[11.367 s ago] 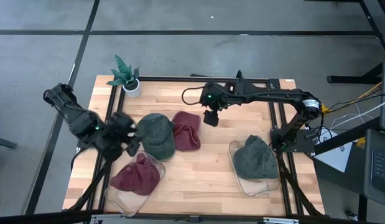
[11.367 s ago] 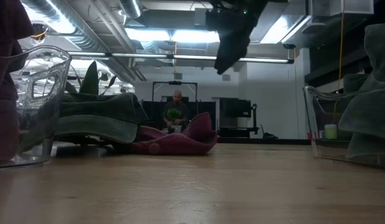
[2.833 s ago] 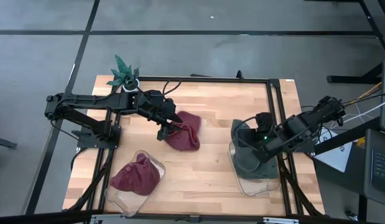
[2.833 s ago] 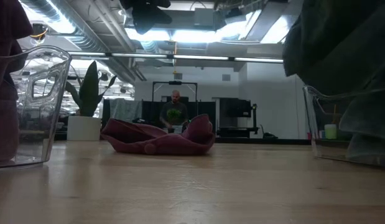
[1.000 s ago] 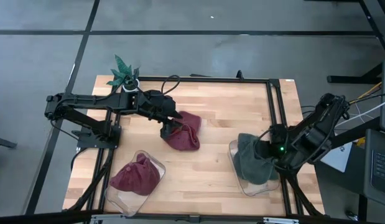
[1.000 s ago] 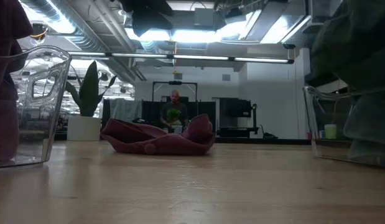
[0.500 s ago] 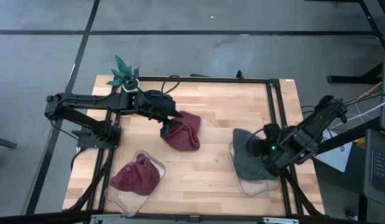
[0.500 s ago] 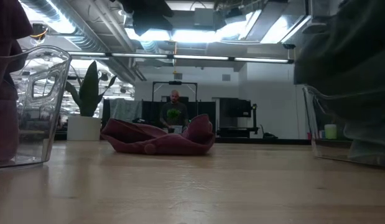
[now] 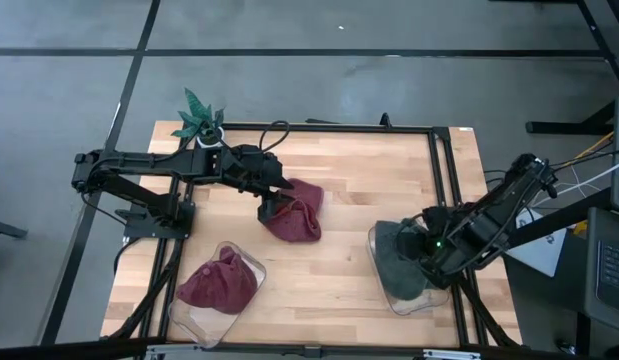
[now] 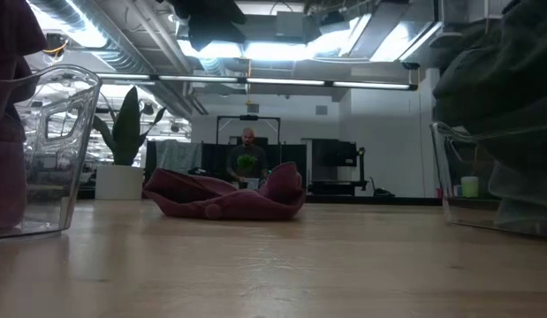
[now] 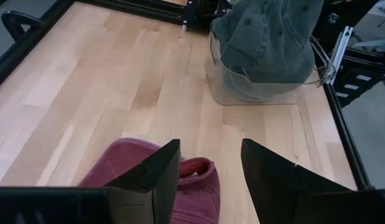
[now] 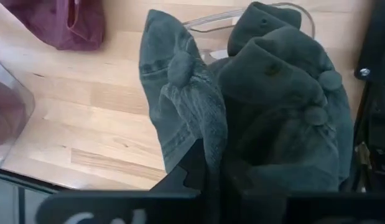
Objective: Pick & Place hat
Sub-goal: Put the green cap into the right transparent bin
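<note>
The right claw [image 12: 211, 163] has its tips buried in the green hat [image 12: 180, 106] — how they grip cannot be seen. In the low view both clear bins [image 10: 48, 150] are cut by the picture's edges. A distant person [image 10: 247, 157] is too small to make out.

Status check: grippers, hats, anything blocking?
Right gripper shut on green hat over right bin. Left gripper open above maroon hat. Nothing blocking.

arms [image 9: 169, 165] — dark, jointed | black cables | green indicator light
</note>
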Action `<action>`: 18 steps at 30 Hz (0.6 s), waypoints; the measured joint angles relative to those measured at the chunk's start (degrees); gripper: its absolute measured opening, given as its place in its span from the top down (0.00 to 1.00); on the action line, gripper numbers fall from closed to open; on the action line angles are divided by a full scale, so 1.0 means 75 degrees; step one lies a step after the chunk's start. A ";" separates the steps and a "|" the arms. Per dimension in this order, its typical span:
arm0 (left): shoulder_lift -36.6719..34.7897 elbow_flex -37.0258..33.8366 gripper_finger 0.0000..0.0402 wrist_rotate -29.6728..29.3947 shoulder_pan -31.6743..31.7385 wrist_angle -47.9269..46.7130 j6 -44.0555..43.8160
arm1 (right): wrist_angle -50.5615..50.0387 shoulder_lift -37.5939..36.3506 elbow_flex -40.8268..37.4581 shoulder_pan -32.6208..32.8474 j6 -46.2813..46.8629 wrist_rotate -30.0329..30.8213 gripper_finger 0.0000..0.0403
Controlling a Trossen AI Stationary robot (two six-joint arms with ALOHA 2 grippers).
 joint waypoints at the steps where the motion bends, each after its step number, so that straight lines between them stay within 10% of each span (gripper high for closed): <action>1: 0.0000 0.0000 0.59 -0.0002 0.0000 0.0000 0.0000 | -0.0025 0.0000 0.0000 -0.0003 -0.0042 -0.0065 0.95; 18: 0.0000 0.0000 0.59 0.0000 0.0000 0.0000 -0.0079 | -0.0329 -0.0606 0.0000 -0.0394 -0.1648 -0.0307 0.41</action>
